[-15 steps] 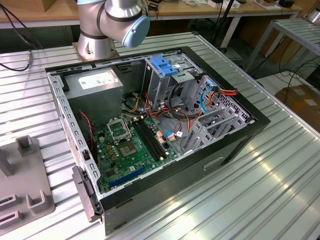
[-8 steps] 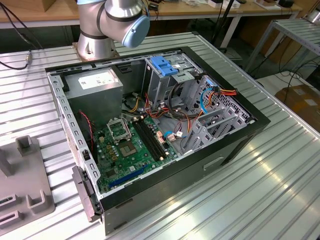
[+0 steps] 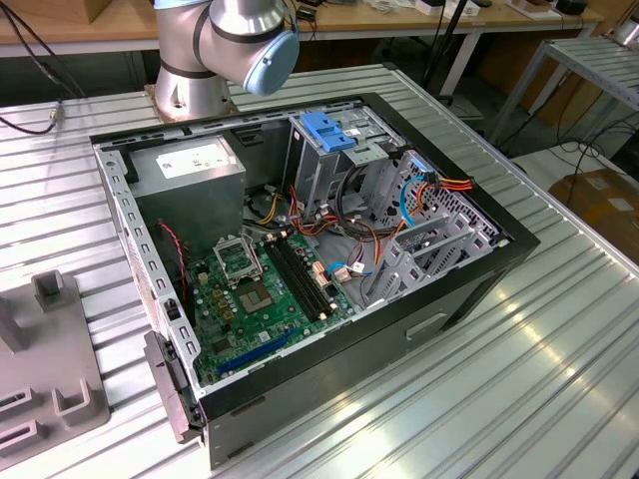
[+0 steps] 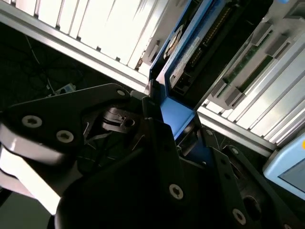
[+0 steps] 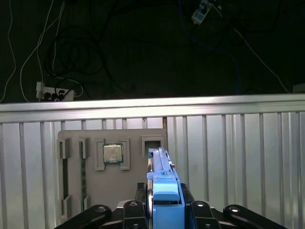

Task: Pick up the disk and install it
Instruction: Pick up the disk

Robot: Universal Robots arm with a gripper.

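Disk [image 5: 163, 183] edge-on inside the gripper [image 5: 164, 210]

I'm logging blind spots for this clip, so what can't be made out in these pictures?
- Exterior view: the arm is cut off by the top edge.
- First wrist view: the disk is edge-on, its flat faces unseen; the gripper covers its near end.
- Second wrist view: the gripper's body hides much of the disk.

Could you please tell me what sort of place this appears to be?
Probably a robotics lab set up for computer assembly: an open computer case on a ribbed aluminium table, a robot arm beside it, wooden benches behind.
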